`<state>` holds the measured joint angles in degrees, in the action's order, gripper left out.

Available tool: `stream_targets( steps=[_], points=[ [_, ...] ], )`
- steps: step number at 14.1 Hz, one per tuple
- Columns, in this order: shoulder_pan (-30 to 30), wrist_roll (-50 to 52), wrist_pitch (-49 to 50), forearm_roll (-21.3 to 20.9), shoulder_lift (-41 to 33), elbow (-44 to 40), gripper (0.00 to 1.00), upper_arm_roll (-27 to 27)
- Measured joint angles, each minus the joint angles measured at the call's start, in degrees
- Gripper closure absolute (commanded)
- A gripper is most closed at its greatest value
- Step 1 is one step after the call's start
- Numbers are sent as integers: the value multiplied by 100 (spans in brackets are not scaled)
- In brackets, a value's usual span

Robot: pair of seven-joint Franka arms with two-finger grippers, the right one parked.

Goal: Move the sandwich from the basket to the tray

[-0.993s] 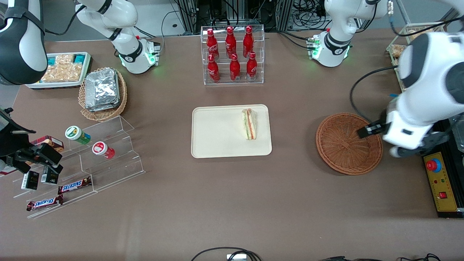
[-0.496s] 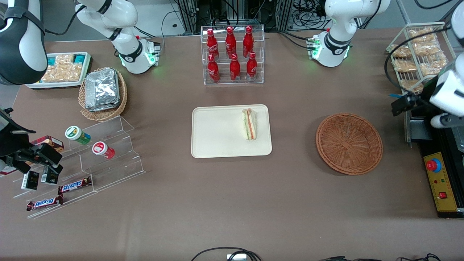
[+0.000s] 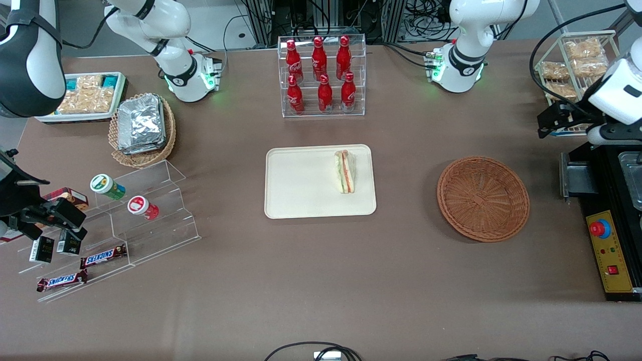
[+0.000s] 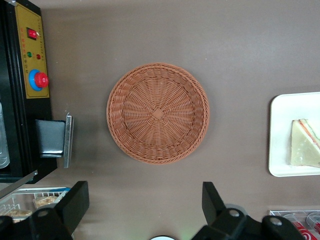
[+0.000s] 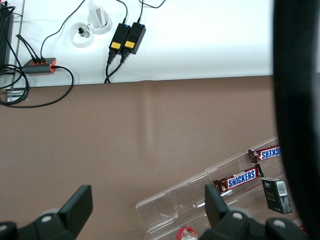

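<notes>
The sandwich (image 3: pixel 344 171) lies on the cream tray (image 3: pixel 301 183) at mid-table, near the tray's edge that faces the basket; its wedge (image 4: pixel 305 144) also shows on the tray (image 4: pixel 281 135) in the left wrist view. The round reddish-brown wicker basket (image 3: pixel 483 198) (image 4: pixel 158 113) is empty. My gripper (image 3: pixel 551 119) (image 4: pixel 145 202) hangs high at the working arm's end of the table, well off from the basket and farther from the front camera than it. It is open, with nothing between its black fingers (image 4: pixel 75 200).
A clear rack of red bottles (image 3: pixel 321 75) stands farther from the front camera than the tray. A wire rack of snack packets (image 3: pixel 577 65) and a black control box with a red button (image 3: pixel 600 228) sit by my gripper. Foil packets in a tan basket (image 3: pixel 142 128) lie toward the parked arm's end.
My gripper has pulled up and away from the basket's edge toward the wire rack. The sandwich stays on the tray and the basket stays empty.
</notes>
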<state>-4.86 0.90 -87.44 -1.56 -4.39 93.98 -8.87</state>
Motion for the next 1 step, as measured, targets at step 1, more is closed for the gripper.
stream_targets(
  steps=[1],
  points=[
    [0,0,0,39,0,13,0,-32]
  ],
)
